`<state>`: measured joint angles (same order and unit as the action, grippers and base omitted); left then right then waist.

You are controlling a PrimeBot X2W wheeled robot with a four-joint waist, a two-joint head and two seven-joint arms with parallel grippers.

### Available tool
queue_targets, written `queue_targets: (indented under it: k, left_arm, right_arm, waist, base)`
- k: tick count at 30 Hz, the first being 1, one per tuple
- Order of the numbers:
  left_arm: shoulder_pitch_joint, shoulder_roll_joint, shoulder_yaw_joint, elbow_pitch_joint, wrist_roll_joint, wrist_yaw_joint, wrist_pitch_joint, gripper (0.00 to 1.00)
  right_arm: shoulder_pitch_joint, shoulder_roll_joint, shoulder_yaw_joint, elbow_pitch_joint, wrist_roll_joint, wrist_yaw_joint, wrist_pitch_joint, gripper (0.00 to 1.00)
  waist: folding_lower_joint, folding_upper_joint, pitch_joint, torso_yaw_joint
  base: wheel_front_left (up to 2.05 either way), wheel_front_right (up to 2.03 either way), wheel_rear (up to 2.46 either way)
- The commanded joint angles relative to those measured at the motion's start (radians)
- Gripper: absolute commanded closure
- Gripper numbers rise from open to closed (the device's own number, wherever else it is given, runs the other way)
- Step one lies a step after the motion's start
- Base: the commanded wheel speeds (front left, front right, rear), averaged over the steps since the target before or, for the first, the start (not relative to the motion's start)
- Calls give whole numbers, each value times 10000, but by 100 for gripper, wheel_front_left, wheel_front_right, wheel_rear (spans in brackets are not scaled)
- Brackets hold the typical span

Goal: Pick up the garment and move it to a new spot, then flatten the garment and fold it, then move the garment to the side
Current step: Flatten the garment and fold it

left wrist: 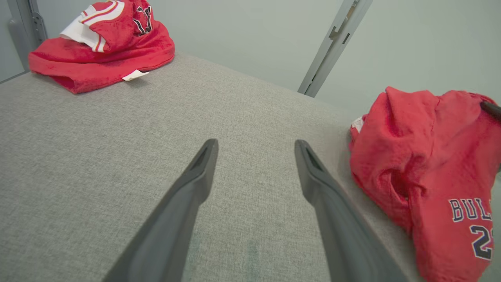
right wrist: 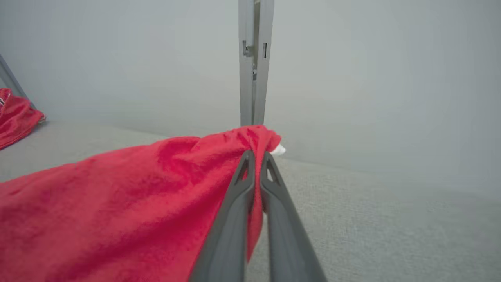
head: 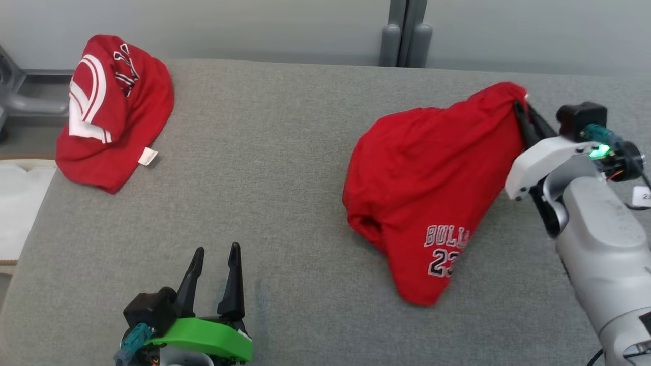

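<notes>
The garment (head: 427, 183), right of frame, is clamped at its top by the right jaws; the left jaws are spread empty. Pick-up is judged underway; a lift is needed next.

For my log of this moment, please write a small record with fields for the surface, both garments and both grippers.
surface: grey padded surface
garment in work: red Bulls jersey, bunched, on the robot's right, top edge lifted
other garment: second red jersey, crumpled at the far left, untouched
right gripper: shut on the jersey's top edge
left gripper: open, empty, above bare surface
</notes>
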<state>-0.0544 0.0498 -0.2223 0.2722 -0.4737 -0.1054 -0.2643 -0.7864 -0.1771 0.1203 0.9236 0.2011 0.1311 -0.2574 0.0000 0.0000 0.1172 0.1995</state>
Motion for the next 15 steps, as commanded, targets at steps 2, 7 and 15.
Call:
queue_targets:
  k: [2,7,15]
  left_arm:
    - [66,14,10,-20,73,30,0,0]
    - [33,14,-48,-22,70,19,0,0]
    - [43,16,-91,-31,44,16,0,0]
  right_arm:
    - [-289,-281,-393,-374,-310,-7,-70,100]
    - [-791,-640,-1111,-1328,-888,-7,-72,100]
    - [-359,26,-698,-2997,-1107,-7,600,100]
  waist:
    - [0,0,-237,-379]
    - [0,0,-362,-568]
    - [0,0,-380,-533]
  base:
    - [0,0,0]
    - [0,0,0]
    - [0,0,0]
